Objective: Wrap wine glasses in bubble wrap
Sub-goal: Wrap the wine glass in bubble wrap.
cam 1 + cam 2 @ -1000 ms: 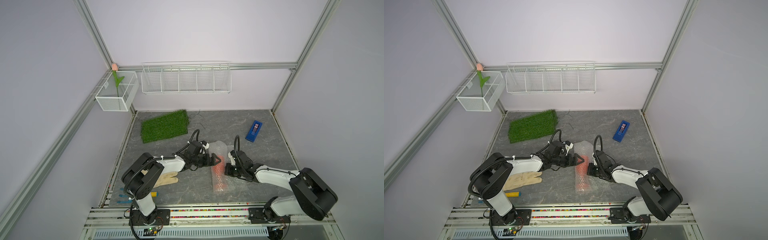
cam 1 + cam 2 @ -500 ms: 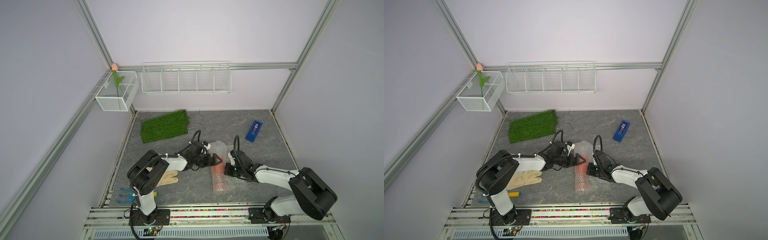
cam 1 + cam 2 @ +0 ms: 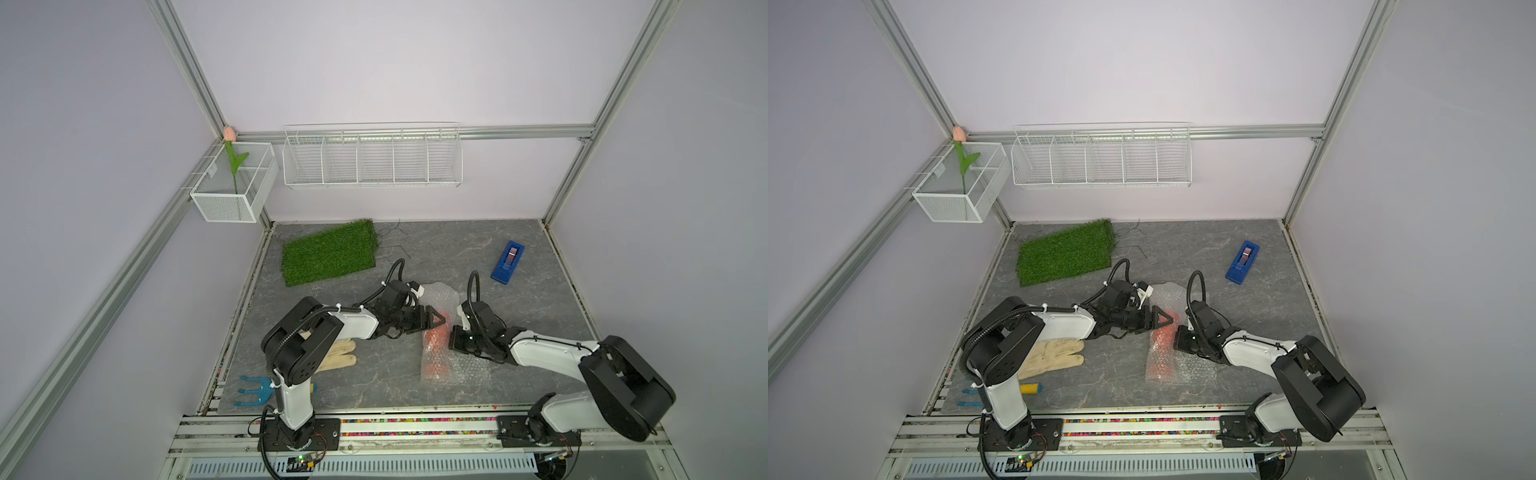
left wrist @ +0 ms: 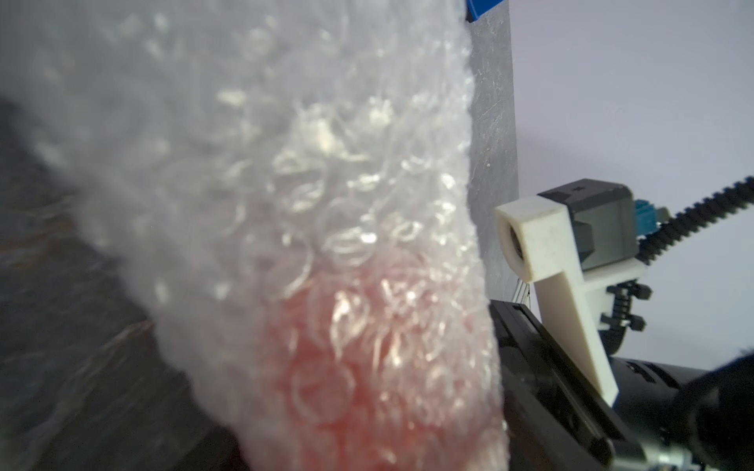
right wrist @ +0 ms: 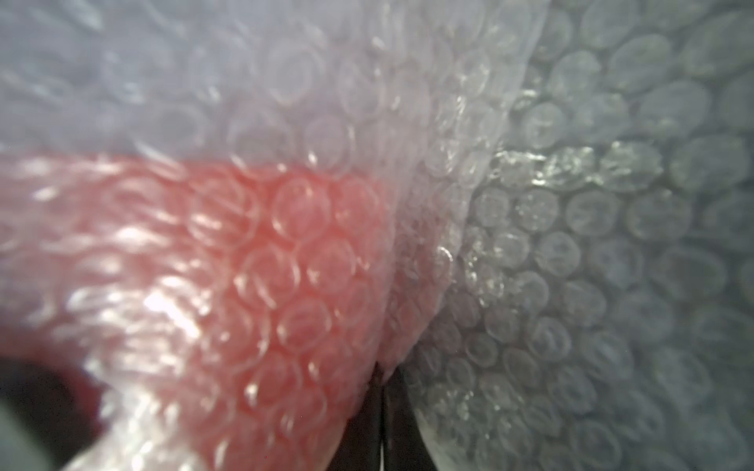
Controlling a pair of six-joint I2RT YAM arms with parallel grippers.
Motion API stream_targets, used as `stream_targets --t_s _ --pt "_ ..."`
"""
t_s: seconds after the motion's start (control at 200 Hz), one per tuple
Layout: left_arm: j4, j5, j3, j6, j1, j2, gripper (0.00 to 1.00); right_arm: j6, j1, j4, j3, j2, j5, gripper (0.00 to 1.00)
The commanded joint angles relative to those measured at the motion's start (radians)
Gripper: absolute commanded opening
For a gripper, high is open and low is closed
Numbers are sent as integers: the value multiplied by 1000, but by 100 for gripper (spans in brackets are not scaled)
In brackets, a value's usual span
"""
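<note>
**A:** Top views first: where is the goblet (image 3: 434, 347)?

**B:** Lying on its side inside the bubble wrap (image 3: 459, 368), mid-way across the table (image 3: 332, 374), between the two arms. Its long axis runs from the table's far edge toward the near edge, slightly slanted. I can't tell through the film which end is the cup.

**A:** And the grippers?

**B:** The left gripper (image 3: 436, 321) is at the roll's left flank, likely to steady it. I cannot tell how wide its jaws stand. The right gripper (image 3: 454, 338) sits on the opposite flank, by the loose flap.

**A:** Left wrist view?

**B:** Film close up with red showing through, and the right arm's camera mount (image 4: 551, 261) just beyond. No fingers are visible.

**A:** Right wrist view?

**B:** The jaws are closed together and a crease of film runs into them. It appears to be pinching the wrap, probably to draw the flap over the goblet
</note>
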Motion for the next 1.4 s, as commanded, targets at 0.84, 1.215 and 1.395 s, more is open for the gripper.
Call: stream_targets --t_s 0.84,1.215,1.395 --pt "-1027 -532 479 295 -112 48 68 -105 -101 -435 21 -353 84 40" --pt "-1304 -771 690 224 -203 175 66 -14 -170 -230 -29 -266 -120 41" --pt "-1428 -878 803 180 -245 256 65 20 -186 -126 -32 -182 -170 44"
